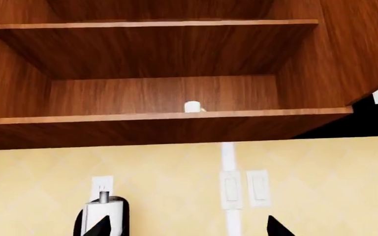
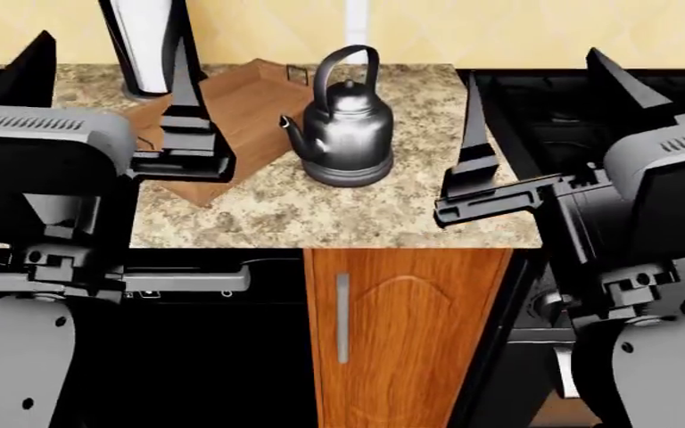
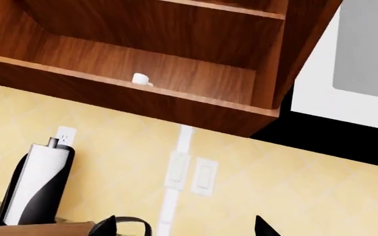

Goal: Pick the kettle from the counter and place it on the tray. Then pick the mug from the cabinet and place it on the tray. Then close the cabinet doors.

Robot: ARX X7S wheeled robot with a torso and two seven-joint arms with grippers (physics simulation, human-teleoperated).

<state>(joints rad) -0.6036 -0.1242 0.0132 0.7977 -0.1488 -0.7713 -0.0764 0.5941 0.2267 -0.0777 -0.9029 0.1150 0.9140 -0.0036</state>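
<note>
Evidently nothing is completing yet: the kettle (image 2: 345, 120) is sitting upright on the worktop (image 2: 432, 201) at upper centre of the head view, just beside the tray (image 2: 242, 102) and not on it, while the mug (image 1: 193, 106) is resting on the lower shelf of the cabinet (image 1: 156, 46), which is standing open. The left tool (image 2: 188, 134) and right tool (image 2: 476, 174) are both hanging released and gripping nothing, flanking the kettle at left and right of the frame. All three steps are remaining, and I am judging the kettle pick to be first.
</note>
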